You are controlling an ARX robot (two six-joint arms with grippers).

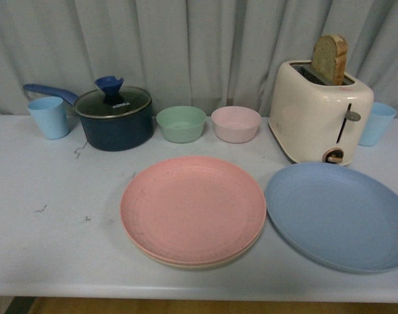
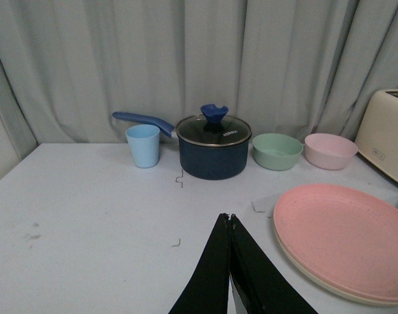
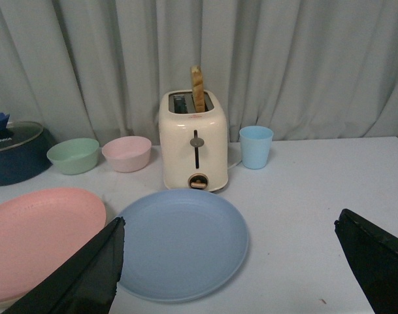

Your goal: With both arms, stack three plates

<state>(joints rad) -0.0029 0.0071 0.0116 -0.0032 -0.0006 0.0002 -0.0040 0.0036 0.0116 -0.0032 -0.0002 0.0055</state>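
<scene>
Left end effector (image 2: pixel 229 217) closed, empty; pink plate (image 2: pixel 342 235) on beige plate (image 1: pixel 192 264) alongside. Right end effector (image 3: pixel 228 229) wide open, empty; blue plate (image 3: pixel 179 242) ahead.

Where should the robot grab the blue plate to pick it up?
Probably the rim of the blue plate on its right side, coming in low from the right. It lies flat on the table, so only the raised edge gives the jaws something to pinch. The pink plate sits close on its left and the toaster stands behind, while the right side looks open.
</scene>
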